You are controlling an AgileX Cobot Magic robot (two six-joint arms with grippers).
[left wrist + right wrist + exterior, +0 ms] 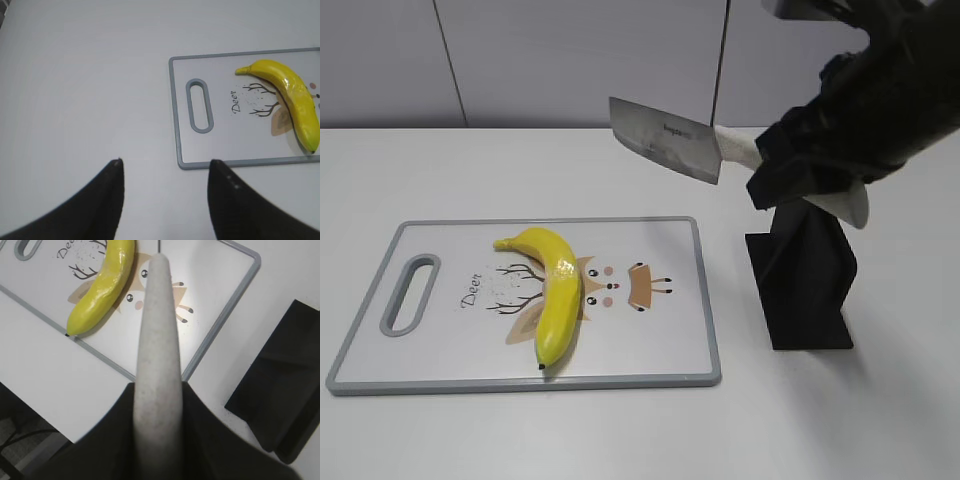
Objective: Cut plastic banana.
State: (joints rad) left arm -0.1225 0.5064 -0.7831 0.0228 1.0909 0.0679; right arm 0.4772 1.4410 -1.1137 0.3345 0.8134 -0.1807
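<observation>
Exterior view shows the right arm (865, 110) reaching in from the upper right, raised above the table (520, 430); its gripper (790, 165) is clamped on the pale handle (740, 150) of a cleaver (665, 140), whose blade juts left in the air, above the board's (450, 350) far right corner and clear of it; a black knife block (807, 280) stands just right of the board. The left gripper (165, 200) hangs over bare table near the board's handle slot (199, 105), fingers (107, 200) spread apart and holding nothing. The banana (555, 290) lies flat on the board, near the middle; its long axis runs from the far left to the near edge, curving, with a dark tip nearest the camera; it partly covers a cartoon deer print (620, 290); the word "Deer" (470, 290) is printed beside it; small lettering on the blade is too fine to read.
</observation>
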